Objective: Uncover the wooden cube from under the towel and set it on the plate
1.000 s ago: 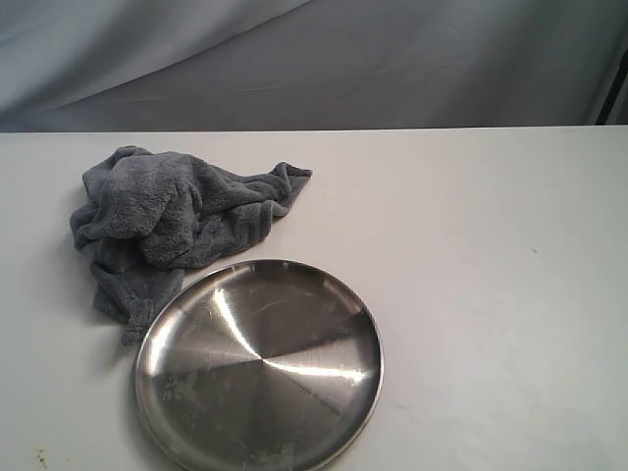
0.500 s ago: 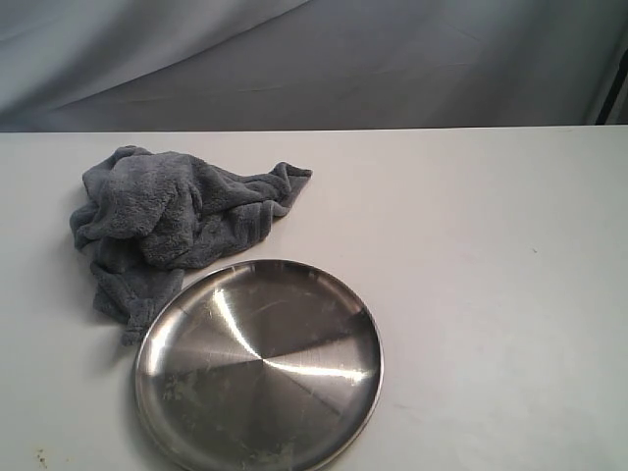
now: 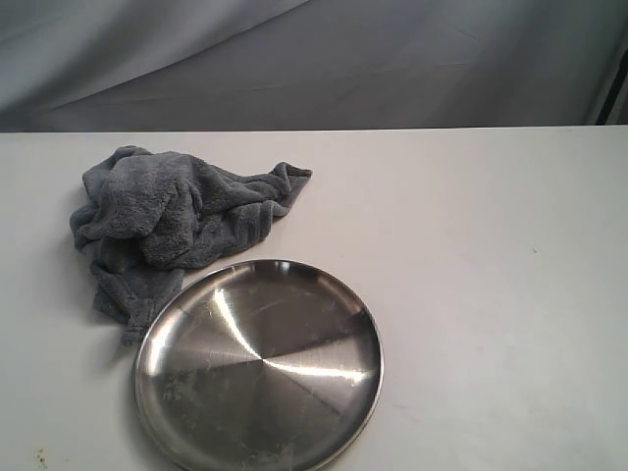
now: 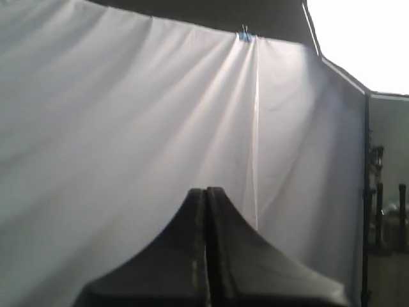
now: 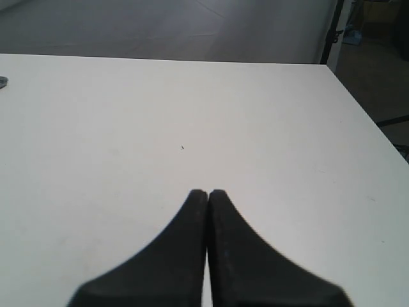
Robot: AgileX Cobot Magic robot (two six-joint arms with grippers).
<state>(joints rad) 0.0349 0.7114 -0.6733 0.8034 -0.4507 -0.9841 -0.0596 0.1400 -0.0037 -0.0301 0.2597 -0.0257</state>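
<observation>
A crumpled grey-blue towel [image 3: 162,221] lies on the white table at the left of the exterior view. The wooden cube is hidden; none of it shows. In front of the towel sits the round steel plate [image 3: 260,365], its back-left rim touching the cloth. Neither arm appears in the exterior view. My left gripper [image 4: 205,190] is shut with nothing in it and faces a white curtain. My right gripper [image 5: 208,192] is shut with nothing in it, above bare white table.
The white table [image 3: 471,275] spreads wide to the right of the plate. A grey curtain [image 3: 314,59] hangs behind its far edge. In the right wrist view the table's corner [image 5: 323,66] shows, with dark floor beyond it.
</observation>
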